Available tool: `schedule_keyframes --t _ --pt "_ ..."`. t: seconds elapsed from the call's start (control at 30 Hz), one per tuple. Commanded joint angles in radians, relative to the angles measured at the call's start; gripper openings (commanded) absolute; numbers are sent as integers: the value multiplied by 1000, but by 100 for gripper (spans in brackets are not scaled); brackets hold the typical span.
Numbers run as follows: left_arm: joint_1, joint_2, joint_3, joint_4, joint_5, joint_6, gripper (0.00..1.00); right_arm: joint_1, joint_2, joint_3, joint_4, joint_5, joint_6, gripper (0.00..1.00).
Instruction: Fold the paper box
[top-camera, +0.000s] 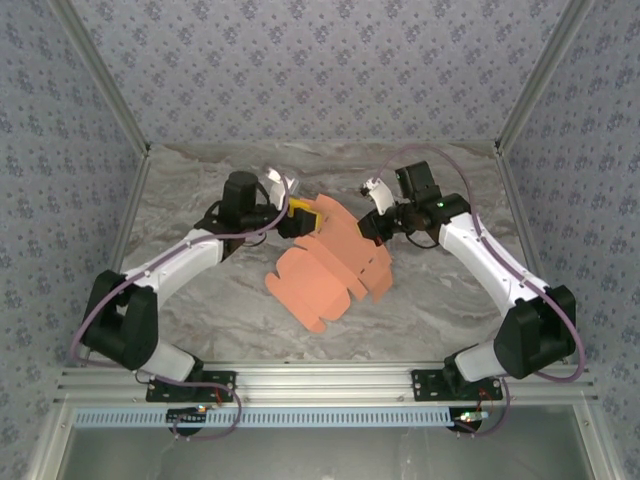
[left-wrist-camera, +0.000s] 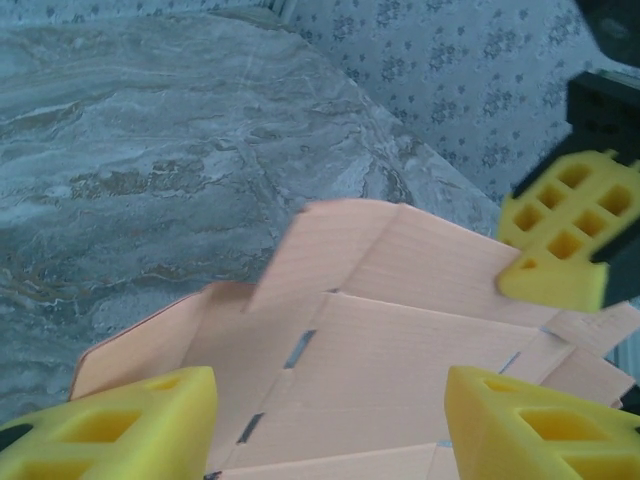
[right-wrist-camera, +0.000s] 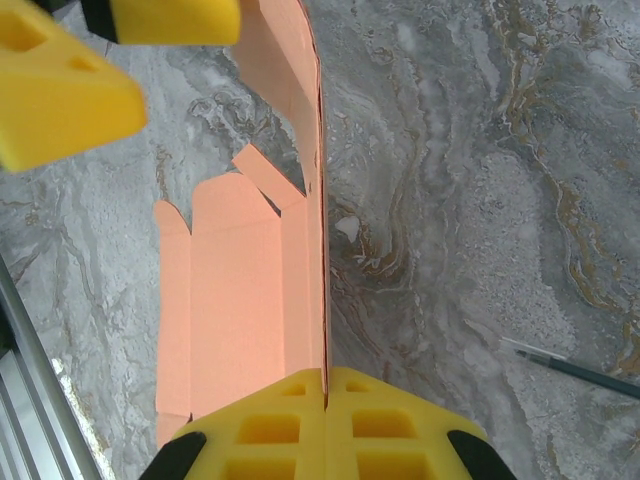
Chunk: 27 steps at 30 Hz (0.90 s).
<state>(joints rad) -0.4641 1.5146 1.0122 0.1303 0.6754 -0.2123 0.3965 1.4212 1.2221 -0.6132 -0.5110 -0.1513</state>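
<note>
One box (top-camera: 325, 265) is showing, on one table (top-camera: 450, 300). Two arms are reaching in, the left arm (top-camera: 180, 262) and the right arm (top-camera: 490, 255). Two grippers are showing, the left gripper (top-camera: 300, 213) and the right gripper (top-camera: 375, 225), each carrying two yellow fingers (left-wrist-camera: 130, 425), making four. One thin dark stick (right-wrist-camera: 575, 368) is lying there. Three walls (top-camera: 320, 70) are standing around. One metal rail (top-camera: 320, 380) is running along the near edge.

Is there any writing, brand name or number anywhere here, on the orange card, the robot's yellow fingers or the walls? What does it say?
No text can be read.
The paper box: plain salmon-orange card, with creases and slots but no print.
The yellow fingers: no lettering.
The wallpaper: a floral pattern, no letters.
The thin dark stick on the table, perhaps a pen: too small to show any marking.
</note>
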Motion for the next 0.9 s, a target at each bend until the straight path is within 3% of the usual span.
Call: schedule_keyframes --t 0.0,0.27,0.57,0.87 --pt "5 27 65 14 66 -33 62 7 -15 30 -12 -6 -25 0" --pt "4 82 135 22 123 -34 63 10 -9 29 -10 -16 -30 0" --pt "-38 60 114 20 227 39 57 2 18 49 -5 5 17 0" --pt "-92 66 77 37 225 61 57 0 43 58 37 -14 71 0"
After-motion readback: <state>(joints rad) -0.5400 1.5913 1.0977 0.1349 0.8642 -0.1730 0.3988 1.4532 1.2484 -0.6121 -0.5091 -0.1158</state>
